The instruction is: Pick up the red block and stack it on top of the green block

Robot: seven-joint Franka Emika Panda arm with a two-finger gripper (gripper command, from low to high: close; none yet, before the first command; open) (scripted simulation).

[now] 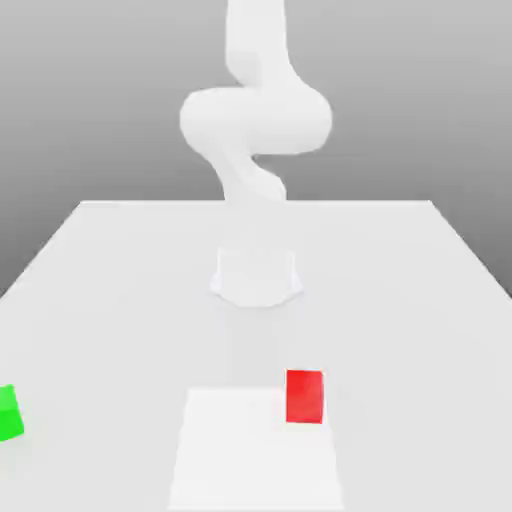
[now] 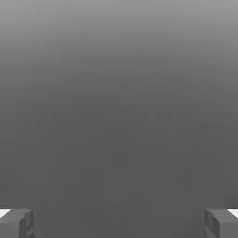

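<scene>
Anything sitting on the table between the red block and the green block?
Only a flat, brighter white square. In the exterior view the red block sits near the middle front, the green block at that view's left edge, partly cut off. Only bare white table and part of that square lie between them. The pincer is open, with nothing between its fingertips.

Lighting is bright, even and diffuse. The white arm (image 1: 255, 120) nearly blends into the pale surface (image 1: 400, 300). No distinct cast shadows or glare. Backdrop grades from light to dark grey. Edges appear soft.

Red block (image 1: 305, 396), green block (image 1: 9, 412), white table (image 1: 120, 290).
</scene>
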